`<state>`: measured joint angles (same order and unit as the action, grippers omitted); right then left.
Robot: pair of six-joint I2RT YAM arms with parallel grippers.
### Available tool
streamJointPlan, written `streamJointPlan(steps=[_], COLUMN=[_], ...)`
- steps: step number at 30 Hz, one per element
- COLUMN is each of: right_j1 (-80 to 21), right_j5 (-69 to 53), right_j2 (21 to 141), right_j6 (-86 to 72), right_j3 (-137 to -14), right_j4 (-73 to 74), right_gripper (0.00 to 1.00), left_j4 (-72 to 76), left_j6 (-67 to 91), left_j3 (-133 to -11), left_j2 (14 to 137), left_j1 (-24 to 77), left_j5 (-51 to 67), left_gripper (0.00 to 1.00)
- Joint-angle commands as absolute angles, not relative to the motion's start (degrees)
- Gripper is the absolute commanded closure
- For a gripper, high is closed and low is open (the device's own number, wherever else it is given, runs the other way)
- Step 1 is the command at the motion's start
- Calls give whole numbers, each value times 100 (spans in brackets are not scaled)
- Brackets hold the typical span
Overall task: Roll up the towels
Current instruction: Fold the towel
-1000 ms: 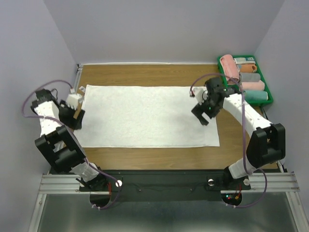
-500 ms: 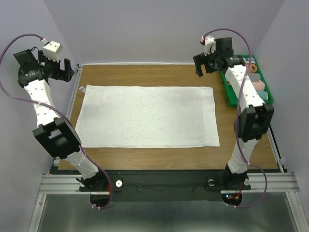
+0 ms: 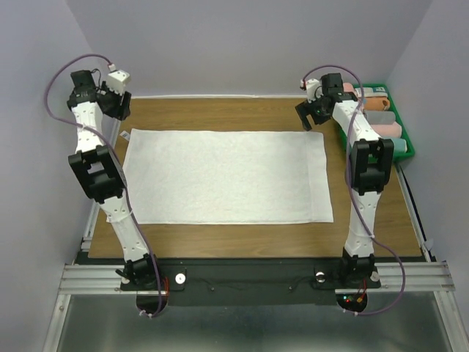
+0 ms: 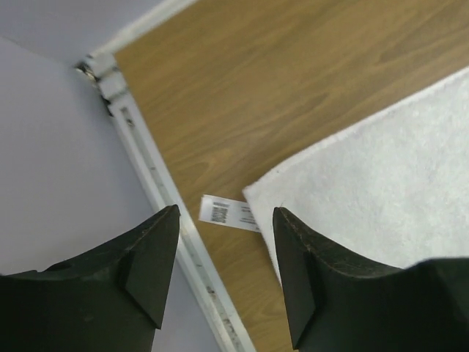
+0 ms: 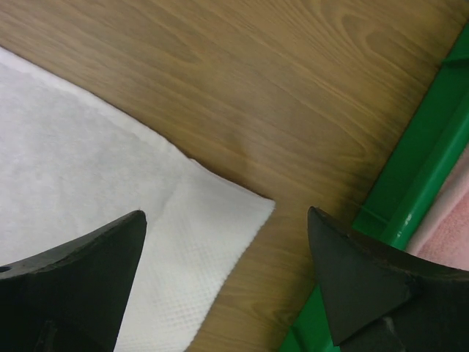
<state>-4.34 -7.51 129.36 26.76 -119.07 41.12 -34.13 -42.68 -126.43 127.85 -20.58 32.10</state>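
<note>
- Big white rectangular terry towel [image 3: 223, 176] is lying flat and unrolled, taking up most of the brown wooden table [image 3: 220, 114].
- Its small greyish label [image 4: 229, 213] pokes out of the towel's far-left corner and lies on the wood.
- Left gripper [image 3: 121, 108] hangs over that same corner, fingers apart, nothing between them.
- Right gripper [image 3: 309, 119] is up over the towel's far-right corner, fingers spread wide, also holding nothing.
- Green plastic tray [image 5: 414, 205] sits just past the towel's far-right corner, with a rolled pink towel [image 3: 387, 130] and a rolled orange towel [image 3: 377, 105] inside.
</note>
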Motion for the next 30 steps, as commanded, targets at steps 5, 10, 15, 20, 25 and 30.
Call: streamJointPlan(steps=[5,10,15,20,25,30], right_j1=[-158,-88,-26,228,369,439], right_j5=[-808,-773,-914,-1309,-1669,-1802], right_j2=[13131,13377,13500,13693,13843,14010], right_j6=[3093,3085,2918,2428,1987,1661], right_j3=[-12067,-12181,-12322,-12524,-12779,-13034], right_j4=[4288,4333,4359,4359,4351,4377], right_gripper=[6,8,10,12,12,17], left_j4=[-3753,-3490,-3410,-3094,-2962,-2883], left_j6=[-4772,-4606,-4509,-4430,-4342,-4307], left_j3=[-12489,-12524,-12630,-12428,-12384,-12375], left_j2=[13209,13570,13755,13825,13869,13869], left_j1=[-1811,-1775,-1767,-1758,-1767,-1775], left_j5=[2743,2567,2593,2452,2496,2417], left_gripper=[38,39,44,51,60,60])
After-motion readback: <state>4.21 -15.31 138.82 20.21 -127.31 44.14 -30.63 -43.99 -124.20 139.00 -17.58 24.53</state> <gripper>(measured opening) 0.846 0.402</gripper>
